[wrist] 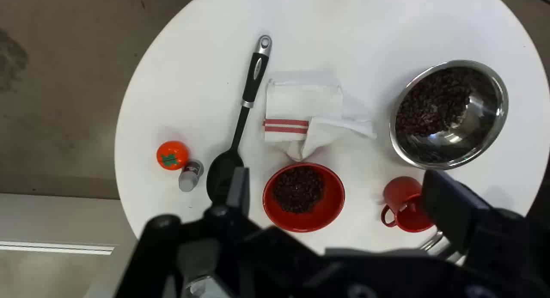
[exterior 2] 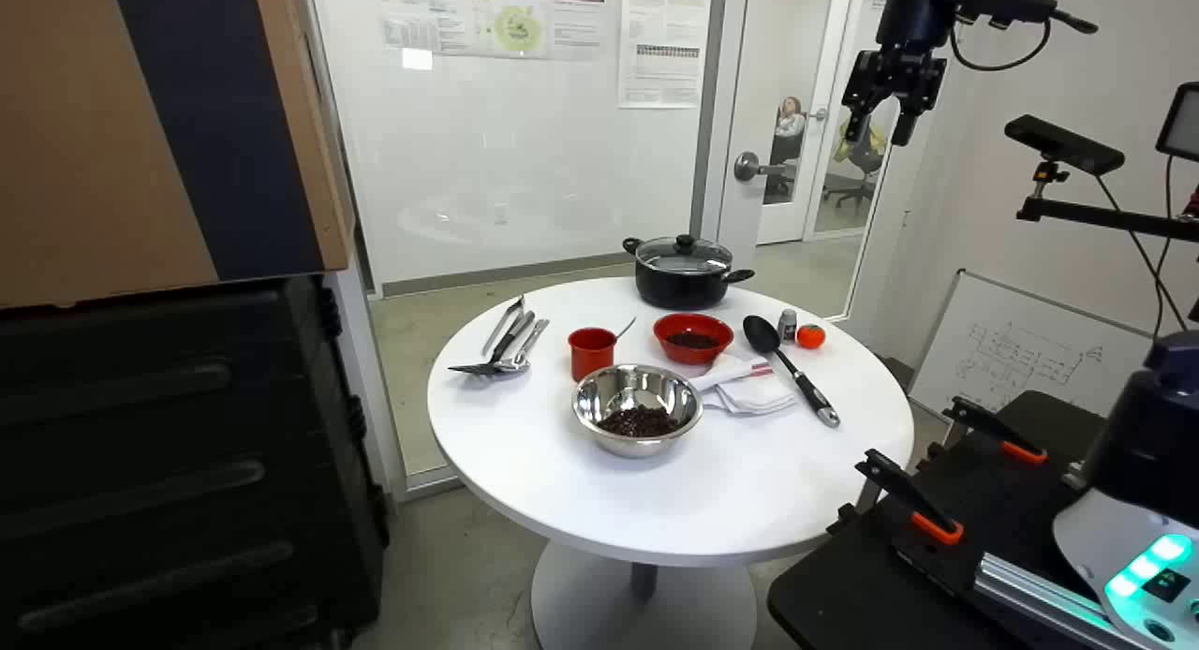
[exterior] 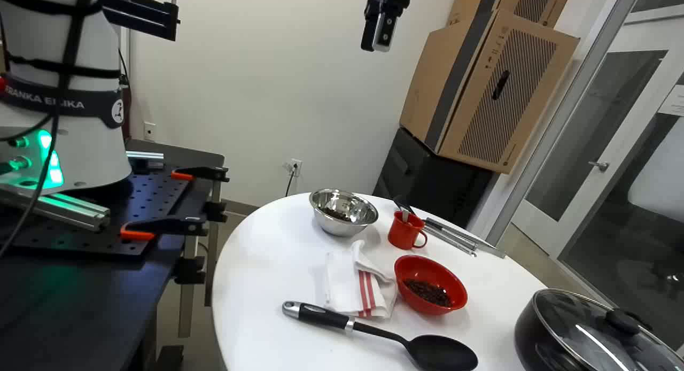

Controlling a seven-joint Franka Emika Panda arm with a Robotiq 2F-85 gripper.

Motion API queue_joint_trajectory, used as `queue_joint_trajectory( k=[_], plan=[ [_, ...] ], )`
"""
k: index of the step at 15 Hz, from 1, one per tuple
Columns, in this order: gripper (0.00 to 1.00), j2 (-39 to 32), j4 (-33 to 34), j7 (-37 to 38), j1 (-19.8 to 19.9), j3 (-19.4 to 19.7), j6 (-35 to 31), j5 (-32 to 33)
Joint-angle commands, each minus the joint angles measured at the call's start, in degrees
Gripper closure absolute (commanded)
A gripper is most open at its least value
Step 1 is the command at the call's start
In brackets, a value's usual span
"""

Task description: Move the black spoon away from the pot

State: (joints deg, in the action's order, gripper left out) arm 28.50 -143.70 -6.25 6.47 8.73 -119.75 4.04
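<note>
The black spoon (exterior: 323,315) lies flat on the white table beside the folded towel, and shows in an exterior view (exterior 2: 761,334) and the wrist view (wrist: 255,77). Its bowl points toward the pot side and its silver-tipped handle toward the robot base. A fingertip partly covers its bowl in the wrist view. The dark pot (exterior 2: 688,288) with a glass lid stands at the table edge, apart from the spoon; an exterior view (exterior: 539,339) cuts it off. In the wrist view the arm mostly hides it. My gripper (exterior 2: 879,137) is open and empty, high above the table (exterior: 377,39).
The white table (exterior 2: 740,500) holds a towel (wrist: 303,100), a red bowl (wrist: 331,208), a steel bowl (wrist: 485,152), a red mug (wrist: 401,190), metal utensils (exterior 2: 506,346), a small grey shaker (wrist: 190,176) and a tomato-like object (wrist: 172,155). Boxes (exterior: 497,87) stand behind.
</note>
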Motion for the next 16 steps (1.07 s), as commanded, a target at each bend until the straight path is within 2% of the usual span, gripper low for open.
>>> queue_joint_trajectory(
  k=[1,5,9,11,16],
  plan=[
    [0.00,-0.03,0.10,-0.13,0.28,-0.25,0.13,-0.15],
    [0.00,-2.75,1.76,2.09,1.07,0.56,-1.79,-1.45],
    [0.00,-10.01,2.41,3.53,2.78,4.07,-10.54,-6.04],
    [0.00,-14.82,2.29,4.00,3.93,4.92,-14.94,-5.99],
    [0.00,-30.70,5.62,6.25,6.06,4.75,-17.11,-1.70]
  ],
)
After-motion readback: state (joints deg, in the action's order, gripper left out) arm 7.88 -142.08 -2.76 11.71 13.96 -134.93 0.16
